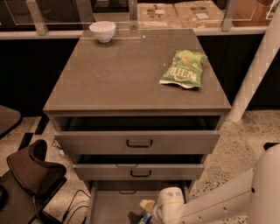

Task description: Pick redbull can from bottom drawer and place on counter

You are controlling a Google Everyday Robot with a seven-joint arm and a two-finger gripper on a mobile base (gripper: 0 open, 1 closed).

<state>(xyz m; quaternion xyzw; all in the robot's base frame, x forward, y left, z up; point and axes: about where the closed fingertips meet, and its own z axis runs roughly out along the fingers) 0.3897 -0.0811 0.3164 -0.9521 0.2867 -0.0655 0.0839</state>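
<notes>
Speckled floor (245, 144), dark chair (30, 170), perhaps glass railing (61, 13)

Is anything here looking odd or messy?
Only that the top drawer, middle drawer and bottom drawer all stand open at once; the gripper is down in the bottom one. Bag and bowl sit tidily on the counter.

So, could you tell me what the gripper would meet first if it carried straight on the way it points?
The gripper, low inside the deep grey bottom drawer, points down-left. A slim silver-and-blue redbull can seems right at its tip, so probably that first; depth is unclear.
</notes>
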